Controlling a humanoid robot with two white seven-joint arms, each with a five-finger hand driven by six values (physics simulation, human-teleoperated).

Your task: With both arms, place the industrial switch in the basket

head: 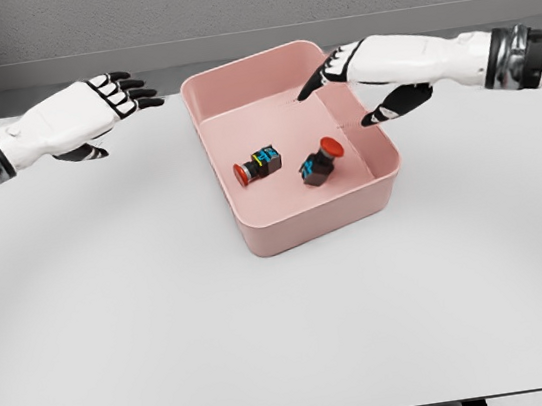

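Inside the pink basket point(370, 189), two industrial switches lay on its floor: one point(258, 164) at centre, long axis running nine to three o'clock, the other point(319, 163) just beside it at three. Both hands were spread and held nothing. The right hand point(366, 73) hovered over the rim at one o'clock, nearer; the left hand point(101, 106) stood well apart at ten.

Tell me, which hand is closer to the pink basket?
Right. The right hand hovers over the pink basket's far right corner, fingers spread; the left hand hangs open over the table, off to its left.
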